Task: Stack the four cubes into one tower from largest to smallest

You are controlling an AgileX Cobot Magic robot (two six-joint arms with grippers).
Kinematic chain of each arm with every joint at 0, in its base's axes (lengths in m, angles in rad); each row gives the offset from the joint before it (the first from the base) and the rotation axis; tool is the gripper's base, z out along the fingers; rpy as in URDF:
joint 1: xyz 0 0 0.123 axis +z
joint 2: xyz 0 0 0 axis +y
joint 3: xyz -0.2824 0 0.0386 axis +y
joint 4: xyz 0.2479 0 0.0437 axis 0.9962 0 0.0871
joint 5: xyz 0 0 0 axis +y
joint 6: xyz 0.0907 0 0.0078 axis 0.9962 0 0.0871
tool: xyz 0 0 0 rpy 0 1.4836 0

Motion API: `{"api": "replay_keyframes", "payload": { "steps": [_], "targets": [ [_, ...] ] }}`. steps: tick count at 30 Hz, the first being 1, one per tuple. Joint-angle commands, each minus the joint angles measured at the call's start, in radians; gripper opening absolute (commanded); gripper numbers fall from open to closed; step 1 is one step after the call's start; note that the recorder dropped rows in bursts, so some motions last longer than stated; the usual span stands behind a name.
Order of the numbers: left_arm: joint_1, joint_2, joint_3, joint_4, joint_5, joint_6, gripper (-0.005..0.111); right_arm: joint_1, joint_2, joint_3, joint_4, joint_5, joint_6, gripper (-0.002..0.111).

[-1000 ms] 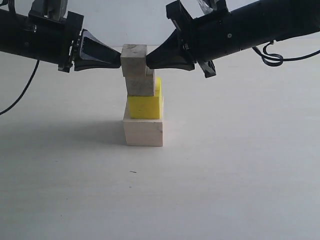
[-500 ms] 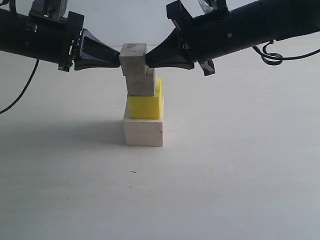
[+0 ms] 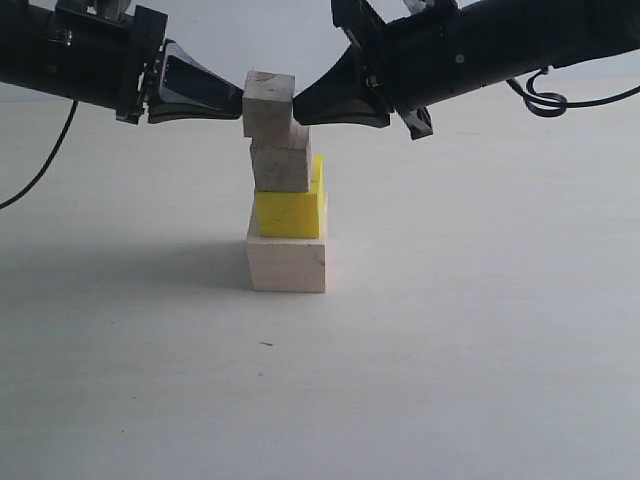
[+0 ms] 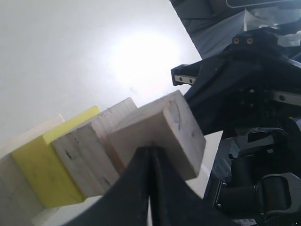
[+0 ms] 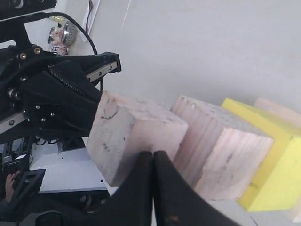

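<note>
Both arms run out of the exterior view at its upper edges, so only the forward parts of the tools show. In each wrist view the dark fingers cover the near lower part of the block they meet. The seam under that block is hard to read: I cannot tell whether it rests on the block below or hangs just clear of it.

The left gripper [image 4: 151,153] has its two fingers pressed together, only a thin line between them, and nothing sits inside the pair. The right gripper [image 5: 153,157] is closed in the same way. Each pushes its pointed tip against an opposite side face of the small pale wooden cube [image 3: 268,103], which is pinched between the two tips and sits slightly tilted.

Directly below the tips comes the second small pale wooden cube [image 3: 282,165], set a little askew to the pinched one. Under that lies the bright yellow cube [image 3: 290,212], and lowest is the large pale unpainted wooden cube [image 3: 287,263], standing on the white table [image 3: 450,350]. The column stands midway between the two arms.
</note>
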Motion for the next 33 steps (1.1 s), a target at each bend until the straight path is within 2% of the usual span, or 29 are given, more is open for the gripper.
{"api": "replay_keyframes", "payload": {
  "steps": [1, 33],
  "targets": [
    [-0.031, -0.004, -0.007, -0.029, 0.034, -0.003, 0.0, 0.003, -0.003, -0.009, 0.021, 0.01, 0.0, 0.0],
    [-0.036, -0.004, -0.011, 0.003, -0.012, -0.019, 0.0, 0.003, -0.037, -0.009, -0.023, 0.008, 0.026, 0.0]
  ]
}}
